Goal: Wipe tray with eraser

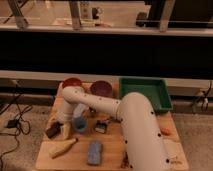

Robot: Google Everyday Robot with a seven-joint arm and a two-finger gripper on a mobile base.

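The wide-open pincer is hovering beside the small black oblong eraser, risking shoving it off the wooden bench

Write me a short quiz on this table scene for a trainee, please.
1. True or false: the large green rectangular tray sits at the far right corner of the wooden table.
2. Where is the gripper? (a) low at the table's left edge, beside the small black oblong eraser; (b) inside the tray; (c) at the table's right edge.
3. Which lies nearer the table's front edge, the blue-grey rectangular sponge or the round red bowl?
Key: 1 true; 2 a; 3 the sponge.
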